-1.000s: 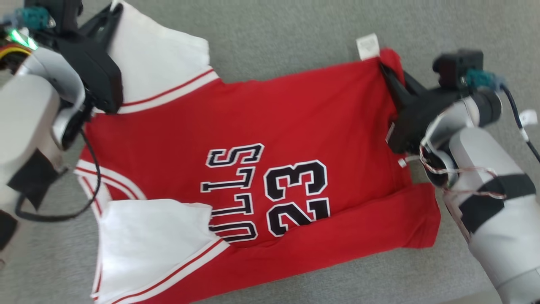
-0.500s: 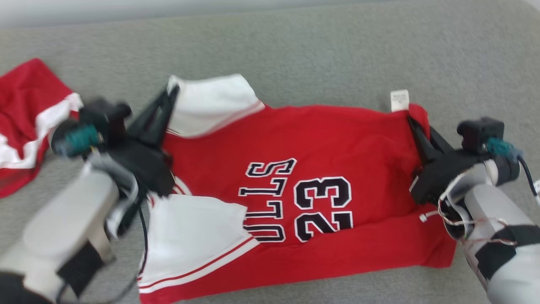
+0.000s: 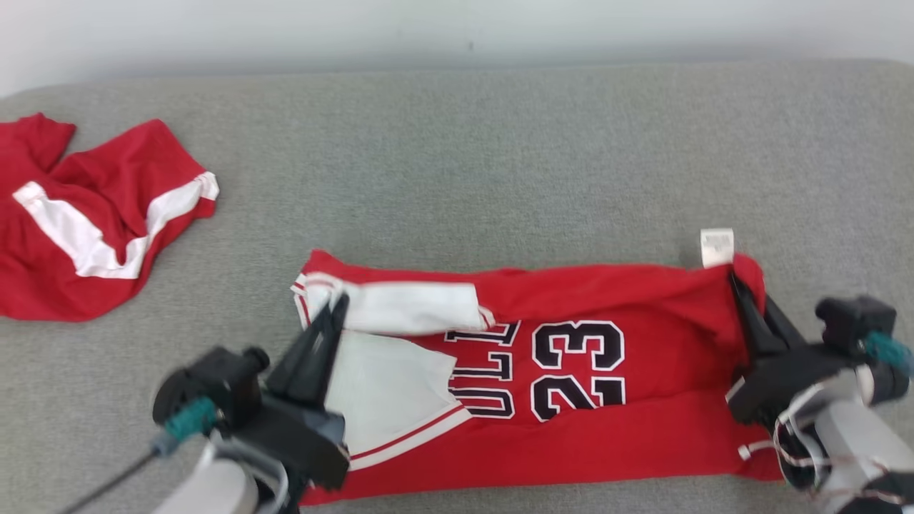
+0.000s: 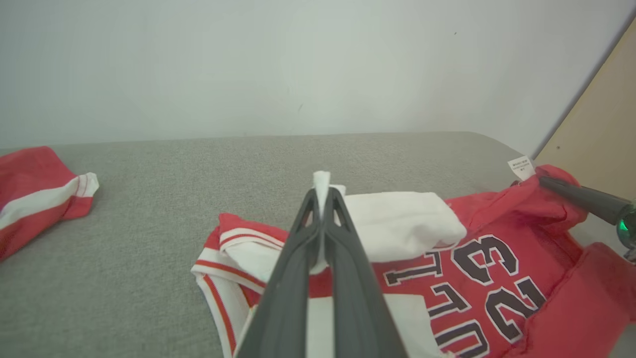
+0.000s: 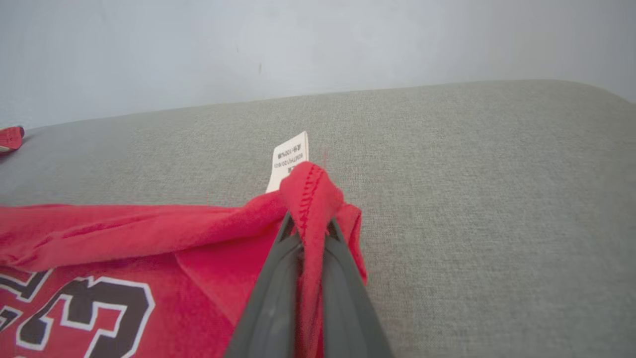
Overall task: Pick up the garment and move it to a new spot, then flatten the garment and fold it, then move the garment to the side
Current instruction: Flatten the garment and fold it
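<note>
The garment [image 3: 585,293] is a red jersey with white sleeves and black "23" lettering, lying across the grey cushion [image 3: 464,157]. My left gripper [image 3: 339,300] is shut on the white sleeve edge at the jersey's left end, and the left wrist view shows white cloth pinched between its tips [image 4: 322,191]. My right gripper [image 3: 732,275] is shut on the red hem corner at the right end, beside a white label [image 3: 717,247]. In the right wrist view the red hem [image 5: 310,194] drapes over that gripper [image 5: 308,223]. The jersey's far edge is lifted and doubled towards me.
A second red and white garment [image 3: 93,214] lies crumpled at the cushion's far left, also seen in the left wrist view [image 4: 35,199]. A pale wall [image 3: 457,28] runs behind the cushion. A wooden panel [image 4: 596,124] stands at the right.
The head camera has tilted up, shifting the whole picture down. Both shut grippers have drawn the jersey's far edge towards me, so it looks narrower and the white sleeve now covers part of the lettering.
</note>
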Robot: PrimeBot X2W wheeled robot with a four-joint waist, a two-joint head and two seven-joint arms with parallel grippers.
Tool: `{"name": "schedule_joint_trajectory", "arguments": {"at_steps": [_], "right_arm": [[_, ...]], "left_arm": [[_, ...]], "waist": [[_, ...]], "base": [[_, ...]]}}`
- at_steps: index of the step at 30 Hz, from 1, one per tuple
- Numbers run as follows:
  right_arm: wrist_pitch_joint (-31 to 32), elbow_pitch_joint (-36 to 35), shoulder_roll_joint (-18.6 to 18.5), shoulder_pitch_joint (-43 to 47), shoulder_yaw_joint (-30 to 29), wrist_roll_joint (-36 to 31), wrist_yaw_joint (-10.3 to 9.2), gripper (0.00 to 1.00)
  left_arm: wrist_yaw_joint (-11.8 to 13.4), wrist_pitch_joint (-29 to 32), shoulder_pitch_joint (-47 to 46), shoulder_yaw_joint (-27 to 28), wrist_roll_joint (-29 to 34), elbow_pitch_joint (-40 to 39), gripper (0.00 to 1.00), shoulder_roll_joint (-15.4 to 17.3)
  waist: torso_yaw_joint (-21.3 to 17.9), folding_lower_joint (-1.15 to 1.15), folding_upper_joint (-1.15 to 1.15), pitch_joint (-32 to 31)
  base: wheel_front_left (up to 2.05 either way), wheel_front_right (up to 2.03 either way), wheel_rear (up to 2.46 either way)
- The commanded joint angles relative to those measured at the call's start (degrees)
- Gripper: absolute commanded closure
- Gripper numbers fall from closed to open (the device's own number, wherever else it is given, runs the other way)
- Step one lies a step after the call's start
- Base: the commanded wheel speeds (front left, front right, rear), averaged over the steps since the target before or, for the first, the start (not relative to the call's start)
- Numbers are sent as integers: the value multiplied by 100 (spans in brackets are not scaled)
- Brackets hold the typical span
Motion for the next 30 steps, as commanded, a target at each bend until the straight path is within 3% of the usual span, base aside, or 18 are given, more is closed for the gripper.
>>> {"name": "schedule_joint_trajectory", "arguments": {"at_steps": [1, 12, 13, 14, 15, 23, 30], "right_arm": [[-37, -94, -46, 179, -52, -10, -17, 100], [-55, -1062, 35, 1326, -756, -163, -17, 100], [-56, -1132, 56, 1419, -792, -184, -17, 72], [-56, -1218, 99, 1584, -877, -164, -17, 0], [-56, -1270, 116, 1647, -919, -176, -17, 0], [-55, -1505, 197, 1987, -1254, -200, -17, 0], [25, -1801, 95, 2037, -1281, -48, -17, 0]], "left_arm": [[-1, -16, 174, 45, 72, -26, 100, -63], [-113, -17, 1263, 551, 394, -31, 100, -545], [-111, -17, 1334, 616, 428, 7, 100, -570], [-107, -17, 1452, 749, 538, 24, 31, -646], [-105, -17, 1527, 827, 583, 45, 0, -699], [-142, -17, 1941, 1719, 1216, 21, 0, -1051], [-84, -17, 2282, 2762, 2213, -364, 0, -1394]], "waist": [[81, 1, 1, -103], [87, 1, 1, -252], [82, 1, 1, -258], [91, 1, 1, -278], [95, 1, 1, -289], [103, 1, 1, -383], [170, 1, 1, -431]], "base": [[0, 0, 0], [0, 0, 0], [0, 0, 0], [0, 0, 0], [0, 0, 0], [0, 0, 0], [0, 0, 0]]}}
